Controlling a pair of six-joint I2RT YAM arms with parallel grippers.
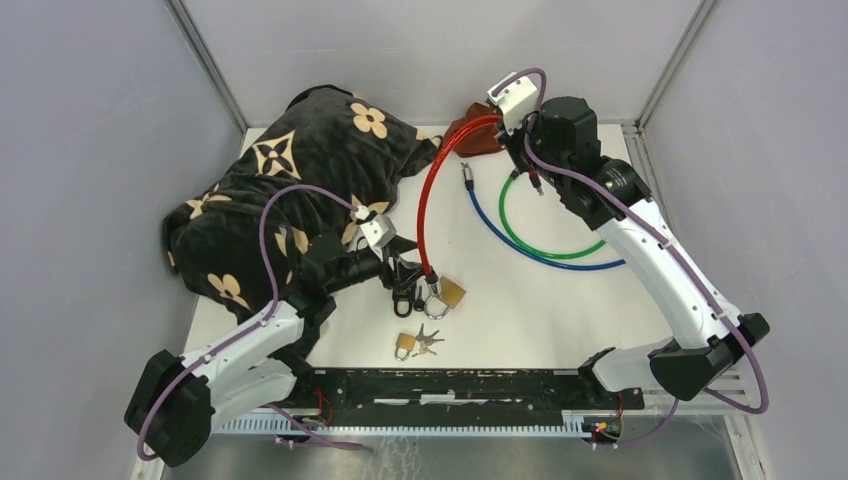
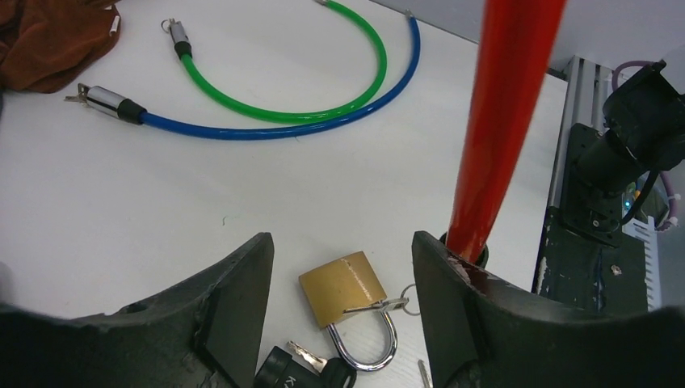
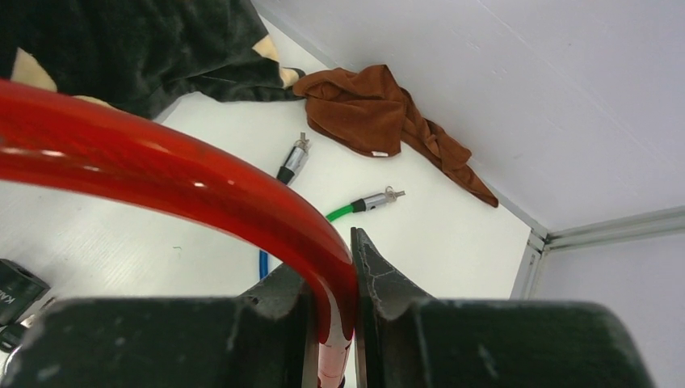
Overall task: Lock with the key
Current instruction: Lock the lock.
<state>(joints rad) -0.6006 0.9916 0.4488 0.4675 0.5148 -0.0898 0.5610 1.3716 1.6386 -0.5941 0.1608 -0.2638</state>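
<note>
A brass padlock (image 2: 343,284) lies flat on the white table (image 2: 121,202), below a small key (image 2: 386,305) stuck in the red cable's end; in the top view the padlock (image 1: 452,292) lies at mid-table. My left gripper (image 2: 343,250) stands open at that key, high above the table, touching nothing. A black lock end with another key (image 2: 305,356) lies just below the shackle. The red cable (image 2: 505,121) rises past the right finger. My right gripper (image 3: 335,267) is shut on that red cable (image 3: 161,174), holding its far end up at the back (image 1: 520,135).
A second brass padlock (image 1: 405,345) with a bunch of keys (image 1: 428,340) lies nearer the front edge. A blue cable (image 1: 545,255) and a green cable (image 1: 545,245) curve on the right. At the back lie a brown cloth (image 1: 478,135) and a black flowered blanket (image 1: 300,170).
</note>
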